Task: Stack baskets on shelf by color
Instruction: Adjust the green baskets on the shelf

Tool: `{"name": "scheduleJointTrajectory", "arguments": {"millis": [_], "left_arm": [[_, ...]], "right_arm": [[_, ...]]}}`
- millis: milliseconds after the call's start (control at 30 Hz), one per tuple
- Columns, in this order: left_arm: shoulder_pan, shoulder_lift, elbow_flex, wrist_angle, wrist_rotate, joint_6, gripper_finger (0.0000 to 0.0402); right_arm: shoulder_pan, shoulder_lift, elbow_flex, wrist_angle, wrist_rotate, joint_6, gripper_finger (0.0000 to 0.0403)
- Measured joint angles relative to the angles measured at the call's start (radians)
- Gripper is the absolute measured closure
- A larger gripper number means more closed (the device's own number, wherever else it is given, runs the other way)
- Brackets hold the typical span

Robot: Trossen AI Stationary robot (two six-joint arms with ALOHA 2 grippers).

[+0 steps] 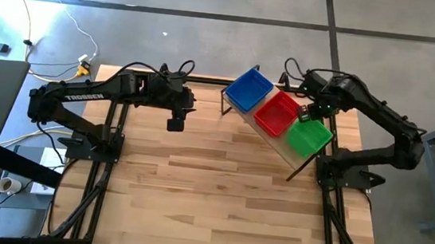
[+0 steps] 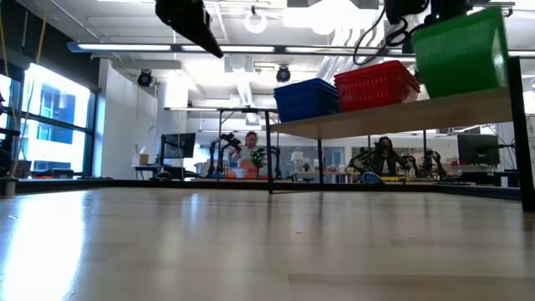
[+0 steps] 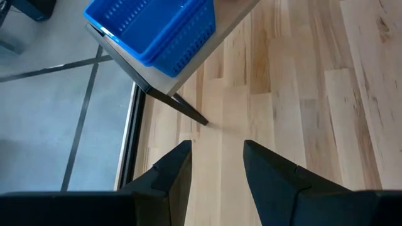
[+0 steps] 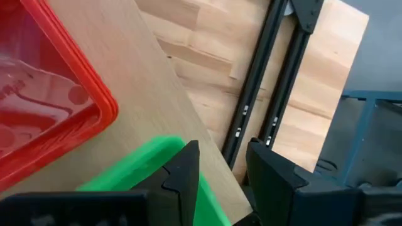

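**Three colour piles on the plank, green under the right pincer**

Three piles of baskets sit in one row on the shelf (image 1: 310, 161), which lies slantwise across the far right part of the tabletop (image 1: 219, 186). Its long axis runs from the middle of the far edge down toward the right edge.

Left gripper (image 1: 175, 123) hangs near the far edge, left of centre, over bare wood. Its fingers stand a narrow gap apart and hold nothing. The blue baskets (image 1: 248, 90) lie just to its right, at the shelf's far end.

Next along the row come the red baskets (image 1: 277, 113), side by side with the blue.

Green baskets (image 1: 310, 136) close the row at the end nearest the right edge. Right gripper (image 1: 315, 109) is right at their far rim, fingers parted with the green rim (image 4: 151, 164) at one of them; whether it grips I cannot tell. This arm is plainly the nearer to green, and I judge the sorting all but finished.
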Motion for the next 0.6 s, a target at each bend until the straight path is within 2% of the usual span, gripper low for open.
{"name": "scheduleJointTrajectory", "arguments": {"millis": [433,600], "left_arm": [[0.000,0.000,0.000,0.000,0.000,0.000,0.0268],[0.000,0.000,0.000,0.000,0.000,0.000,0.0268]], "right_arm": [[0.001,0.000,0.019,0.007,0.002,-0.014,0.0284],[0.011,0.001,0.088,0.023,-0.035,-0.031,0.0284]]}}
